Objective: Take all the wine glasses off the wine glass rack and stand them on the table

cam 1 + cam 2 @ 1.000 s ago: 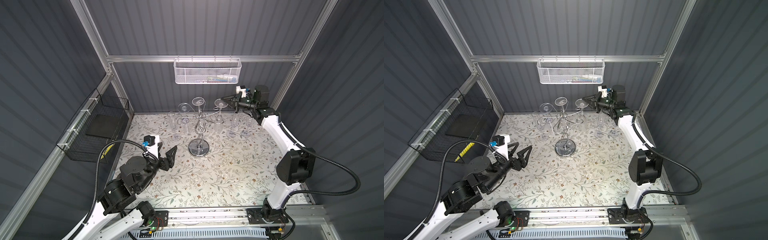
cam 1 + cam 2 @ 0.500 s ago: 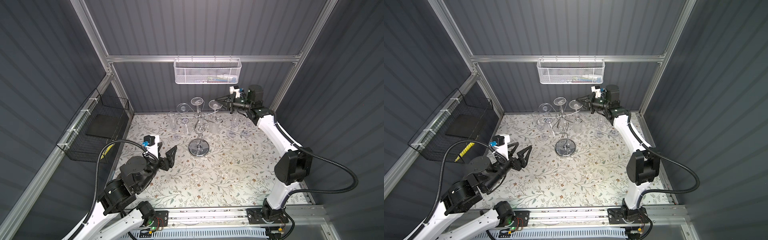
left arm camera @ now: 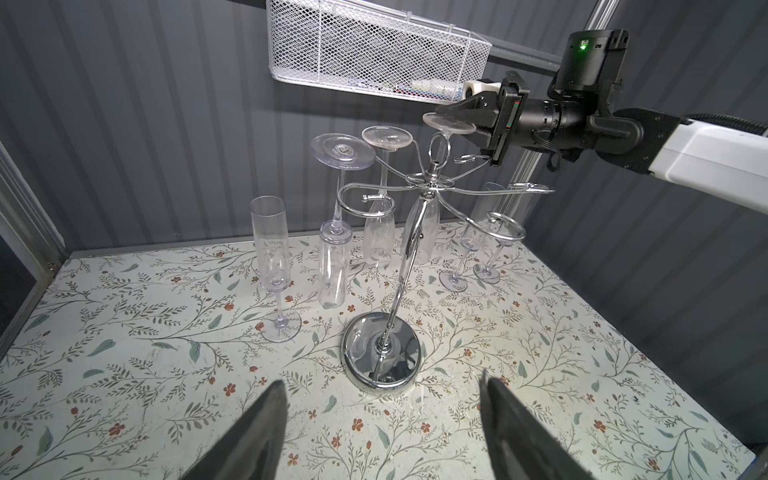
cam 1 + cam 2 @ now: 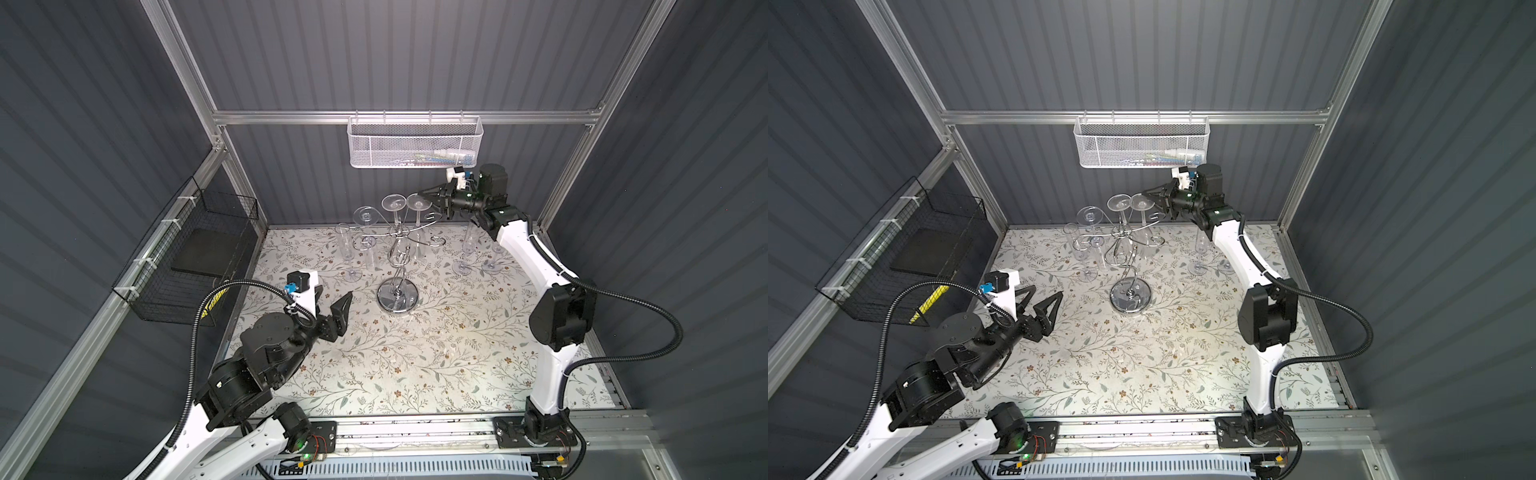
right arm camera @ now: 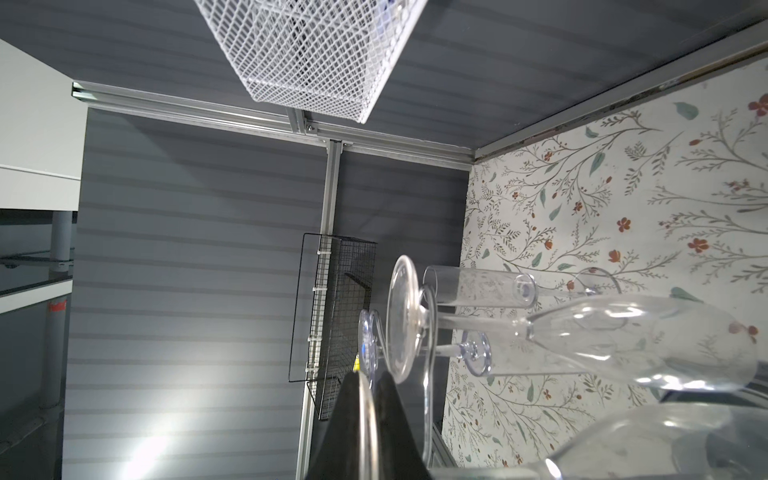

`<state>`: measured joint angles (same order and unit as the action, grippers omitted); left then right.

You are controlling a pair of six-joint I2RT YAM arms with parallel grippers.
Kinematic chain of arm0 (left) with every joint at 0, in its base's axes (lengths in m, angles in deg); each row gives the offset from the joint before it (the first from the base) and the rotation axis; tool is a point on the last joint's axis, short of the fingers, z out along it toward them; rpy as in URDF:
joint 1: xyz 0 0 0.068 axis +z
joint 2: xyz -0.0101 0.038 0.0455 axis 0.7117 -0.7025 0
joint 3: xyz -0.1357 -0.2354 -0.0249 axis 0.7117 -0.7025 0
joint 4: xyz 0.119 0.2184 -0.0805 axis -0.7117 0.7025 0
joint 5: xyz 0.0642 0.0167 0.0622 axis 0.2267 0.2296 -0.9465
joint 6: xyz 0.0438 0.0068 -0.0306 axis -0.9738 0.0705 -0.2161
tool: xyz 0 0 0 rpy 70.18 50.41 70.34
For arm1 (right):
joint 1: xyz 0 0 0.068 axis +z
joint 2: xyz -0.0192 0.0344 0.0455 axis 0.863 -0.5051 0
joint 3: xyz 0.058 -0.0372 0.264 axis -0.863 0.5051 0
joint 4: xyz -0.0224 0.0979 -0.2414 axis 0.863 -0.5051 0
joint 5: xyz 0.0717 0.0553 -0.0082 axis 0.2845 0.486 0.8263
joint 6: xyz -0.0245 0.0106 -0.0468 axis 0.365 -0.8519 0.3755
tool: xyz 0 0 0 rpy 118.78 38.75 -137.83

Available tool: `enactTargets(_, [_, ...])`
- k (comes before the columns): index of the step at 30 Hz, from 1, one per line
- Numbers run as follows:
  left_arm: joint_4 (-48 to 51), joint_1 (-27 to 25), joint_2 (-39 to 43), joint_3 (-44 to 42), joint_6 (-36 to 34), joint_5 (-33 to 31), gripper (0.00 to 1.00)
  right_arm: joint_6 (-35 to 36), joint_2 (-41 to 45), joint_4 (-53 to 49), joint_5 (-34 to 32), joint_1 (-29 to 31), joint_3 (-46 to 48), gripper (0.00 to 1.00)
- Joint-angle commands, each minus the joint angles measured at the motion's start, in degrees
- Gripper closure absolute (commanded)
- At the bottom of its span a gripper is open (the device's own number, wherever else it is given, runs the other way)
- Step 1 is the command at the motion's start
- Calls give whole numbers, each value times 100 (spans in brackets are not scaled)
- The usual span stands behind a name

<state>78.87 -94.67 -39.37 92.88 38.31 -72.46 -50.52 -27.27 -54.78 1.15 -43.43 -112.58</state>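
The chrome wine glass rack stands at the back middle of the floral table. Three clear glasses hang upside down from its arms. My right gripper is shut on the round foot of the rightmost hanging wine glass, level with the top of the rack. In the right wrist view the thin foot disc sits edge-on between the fingers. My left gripper is open and holds nothing, high over the table left of the rack base.
One tall flute stands left of the rack and two more glasses stand to its right, under my right arm. A white mesh basket hangs on the back wall just above my right gripper. A black wire basket hangs on the left wall.
My right gripper has moved left, toward the rack's middle, with the glass foot still pinched. The left arm has not moved.
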Motion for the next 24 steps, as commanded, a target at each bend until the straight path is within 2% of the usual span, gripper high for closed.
enactTargets(1, [83,26,147,89,-50,-111,25,83,-53,107,-110,-35,-420,100])
enactTargets(11, [79,30,-85,433,144,354,26,258,-26,215,-349,-542,-782,100])
enactTargets(17, [-145,33,-550,823,443,820,25,894,552,58,-472,-800,-534,100])
enactTargets(24, [-1051,32,-823,838,870,1478,25,1806,1520,127,-476,-921,122,100])
